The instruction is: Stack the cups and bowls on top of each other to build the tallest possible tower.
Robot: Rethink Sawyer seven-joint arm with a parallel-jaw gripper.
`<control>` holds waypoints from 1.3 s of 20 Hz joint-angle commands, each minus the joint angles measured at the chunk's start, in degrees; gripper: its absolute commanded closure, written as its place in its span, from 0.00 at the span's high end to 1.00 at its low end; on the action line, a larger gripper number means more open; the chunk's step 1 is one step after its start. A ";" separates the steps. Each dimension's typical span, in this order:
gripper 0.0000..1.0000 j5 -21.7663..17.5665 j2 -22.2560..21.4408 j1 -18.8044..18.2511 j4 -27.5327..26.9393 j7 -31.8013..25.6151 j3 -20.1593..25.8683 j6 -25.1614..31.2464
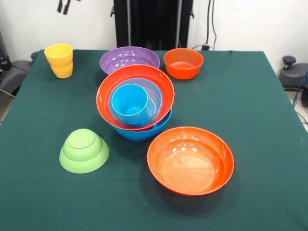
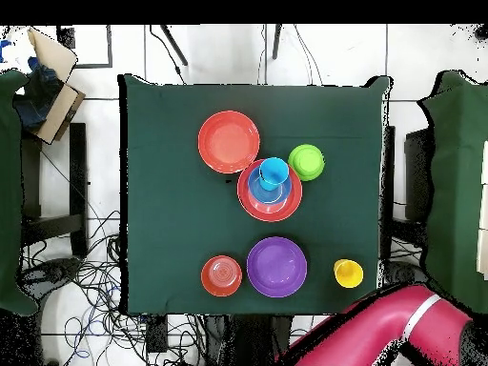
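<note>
The tower stands mid-table and leans: a large blue bowl (image 1: 144, 133) at the bottom, a large orange bowl (image 1: 164, 89) in it, then a medium blue bowl (image 1: 154, 96) holding the blue cup (image 1: 130, 102) (image 2: 274, 172). A second large orange bowl (image 1: 190, 160) (image 2: 229, 141) sits upright, alone. The lime green bowl (image 1: 84, 150) (image 2: 306, 161) lies upside down. The purple bowl (image 1: 129, 58) (image 2: 276, 266), the small orange bowl (image 1: 183, 63) (image 2: 222, 275) and the yellow cup (image 1: 59, 60) (image 2: 348, 274) stand in a row. My gripper (image 1: 63, 6) shows only at the picture's top edge, drawn back beyond the yellow cup.
The green cloth table (image 1: 250, 106) ends close behind the row of bowls. My red arm (image 2: 381, 329) lies off the table's edge near the yellow cup. Other tables stand beside the table, and a cardboard box (image 2: 52, 81) sits on the floor.
</note>
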 commanded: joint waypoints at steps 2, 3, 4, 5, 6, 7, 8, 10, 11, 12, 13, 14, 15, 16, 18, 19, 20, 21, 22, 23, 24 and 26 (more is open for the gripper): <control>1.00 -26.50 -3.00 6.60 -7.45 23.57 2.02 16.54; 1.00 -26.10 -3.02 6.62 -7.47 23.02 2.28 17.18; 1.00 -25.89 -3.03 6.55 -7.70 22.76 2.77 17.87; 1.00 -25.28 -2.61 6.04 -8.49 22.09 3.79 18.67; 1.00 -24.66 -2.20 5.52 -9.28 21.42 4.80 19.46; 1.00 -23.81 -1.53 4.73 -10.30 20.26 5.93 19.97; 1.00 -23.49 -1.35 4.27 -10.76 19.63 6.53 20.24; 1.00 -22.46 -0.75 2.64 -11.71 17.40 7.60 20.32; 1.00 -22.35 -0.58 2.23 -12.09 17.07 8.07 20.39; 1.00 -22.23 -0.41 1.83 -12.46 16.74 8.54 20.45; 1.00 -22.36 -0.15 1.48 -12.94 16.73 9.09 20.49; 1.00 -22.49 0.11 1.13 -13.42 16.72 9.63 20.53; 1.00 -22.97 0.44 0.61 -14.02 16.98 10.31 20.54; 1.00 -23.35 0.54 0.28 -14.27 17.14 10.66 20.65; 1.00 -23.88 0.64 -0.26 -14.63 17.25 11.25 20.89; 1.00 -23.98 0.77 -0.57 -14.81 17.18 11.59 20.92; 1.00 -23.87 0.96 -0.86 -14.99 16.91 11.84 20.99; 1.00 -23.14 1.54 -1.52 -15.40 16.08 12.21 20.86; 1.00 -22.76 1.88 -1.85 -15.65 15.69 12.40 20.93; 1.00 -21.97 2.51 -2.36 -16.03 15.09 12.64 20.98; 1.00 -21.70 2.80 -2.61 -16.28 14.99 12.78 21.17; 1.00 -20.58 3.53 -3.22 -16.80 14.00 12.82 21.27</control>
